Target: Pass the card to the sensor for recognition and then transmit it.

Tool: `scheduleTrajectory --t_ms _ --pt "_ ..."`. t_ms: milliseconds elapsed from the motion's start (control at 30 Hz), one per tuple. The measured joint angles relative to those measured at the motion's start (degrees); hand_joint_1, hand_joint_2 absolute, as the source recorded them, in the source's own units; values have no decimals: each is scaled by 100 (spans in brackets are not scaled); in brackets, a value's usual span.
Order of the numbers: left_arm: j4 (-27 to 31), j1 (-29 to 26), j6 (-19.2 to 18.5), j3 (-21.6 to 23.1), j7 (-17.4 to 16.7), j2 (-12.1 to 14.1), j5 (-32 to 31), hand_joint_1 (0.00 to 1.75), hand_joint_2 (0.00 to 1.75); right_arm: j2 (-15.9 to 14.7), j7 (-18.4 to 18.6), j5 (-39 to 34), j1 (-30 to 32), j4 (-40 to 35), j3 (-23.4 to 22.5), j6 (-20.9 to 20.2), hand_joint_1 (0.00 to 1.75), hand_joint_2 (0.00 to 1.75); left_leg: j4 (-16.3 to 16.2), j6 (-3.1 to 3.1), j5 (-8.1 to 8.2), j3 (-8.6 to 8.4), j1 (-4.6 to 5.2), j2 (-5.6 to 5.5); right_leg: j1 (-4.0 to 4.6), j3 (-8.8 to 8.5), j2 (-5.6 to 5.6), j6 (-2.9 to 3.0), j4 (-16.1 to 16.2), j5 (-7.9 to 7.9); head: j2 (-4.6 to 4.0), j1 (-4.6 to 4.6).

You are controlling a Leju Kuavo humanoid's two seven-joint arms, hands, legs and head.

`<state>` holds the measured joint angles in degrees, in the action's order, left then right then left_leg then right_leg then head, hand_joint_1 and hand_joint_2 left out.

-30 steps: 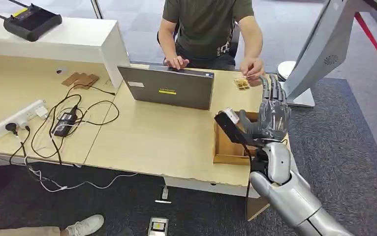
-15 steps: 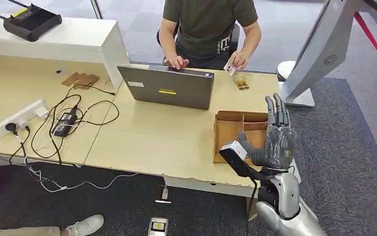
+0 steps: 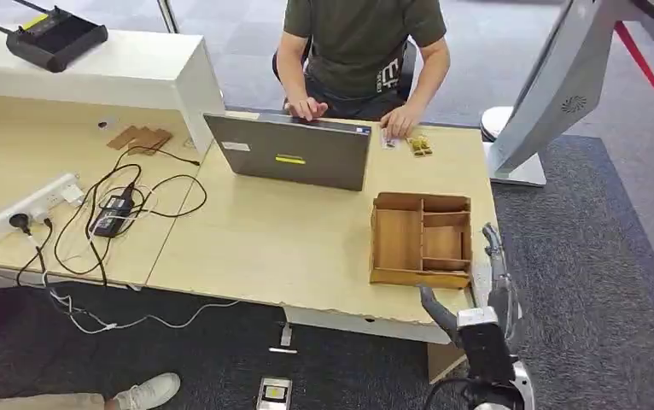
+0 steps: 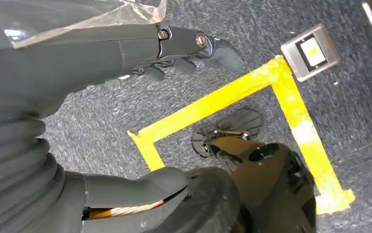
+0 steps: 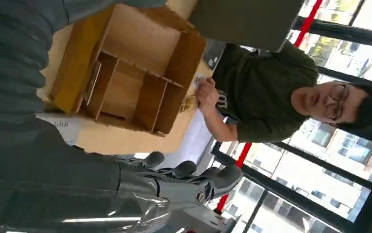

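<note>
Right hand (image 3: 477, 320) lower than before, empty; card (image 3: 388, 138) under person's hand (image 3: 402, 124).

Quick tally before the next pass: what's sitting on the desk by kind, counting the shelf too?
Laptop: 1
Wooden tray: 1
Power strip: 1
Power adapter: 1
Router: 1
Card, under the person's hand: 1
Small yellow item: 1
Brown flat pieces: a few
Total: more than 6

Left hand (image 4: 126, 53) empty, fingers loosely extended, over grey carpet (image 4: 359, 111), yellow tape (image 4: 291, 97), floor socket (image 4: 311, 52)
</note>
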<state>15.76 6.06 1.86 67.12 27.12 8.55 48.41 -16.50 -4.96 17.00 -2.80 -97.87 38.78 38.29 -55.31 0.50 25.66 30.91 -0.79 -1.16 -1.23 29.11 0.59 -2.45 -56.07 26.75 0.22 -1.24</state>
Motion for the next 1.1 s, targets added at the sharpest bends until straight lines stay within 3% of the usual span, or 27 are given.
scheduleTrajectory --t_ms 67,100,167,333,433,667,1100 --pt "-2 -21 2 -4 22 17 46 0 175 33 -75 384 149 -86 -114 0 0 175 0 0 0 0 -1 0 1 -1 0 0 0 0 0 -2" --pt "-2 -28 20 -9 35 22 65 0 175 63 142 1073 229 -127 -194 0 0 175 1 0 0 0 -1 0 1 -2 0 0 0 0 0 2" --pt "-2 -40 52 -7 55 22 79 0 175 101 972 2801 323 -127 -298 0 0 175 1 0 0 0 -1 0 1 -1 0 1 0 0 0 0" --pt "0 -38 116 -7 81 9 105 0 175 96 2884 5394 250 -15 -269 -237 0 175 1 0 0 -1 0 0 1 -4 1 1 0 0 0 0" --pt "0 -22 133 -7 90 0 151 0 175 13 3416 6301 87 148 -122 -900 0 175 1 0 -1 -2 0 1 0 -5 1 0 0 -1 0 2" --pt "0 -2 153 -4 92 -13 168 0 175 -131 3547 6394 -235 555 159 -1560 0 175 0 0 -1 -1 0 0 0 -5 0 0 0 -1 0 0" --pt "4 60 151 4 50 -24 186 0 175 -402 3774 6011 -930 1160 428 -2280 0 175 0 0 -2 -1 1 1 0 -6 0 -1 0 -2 0 0"
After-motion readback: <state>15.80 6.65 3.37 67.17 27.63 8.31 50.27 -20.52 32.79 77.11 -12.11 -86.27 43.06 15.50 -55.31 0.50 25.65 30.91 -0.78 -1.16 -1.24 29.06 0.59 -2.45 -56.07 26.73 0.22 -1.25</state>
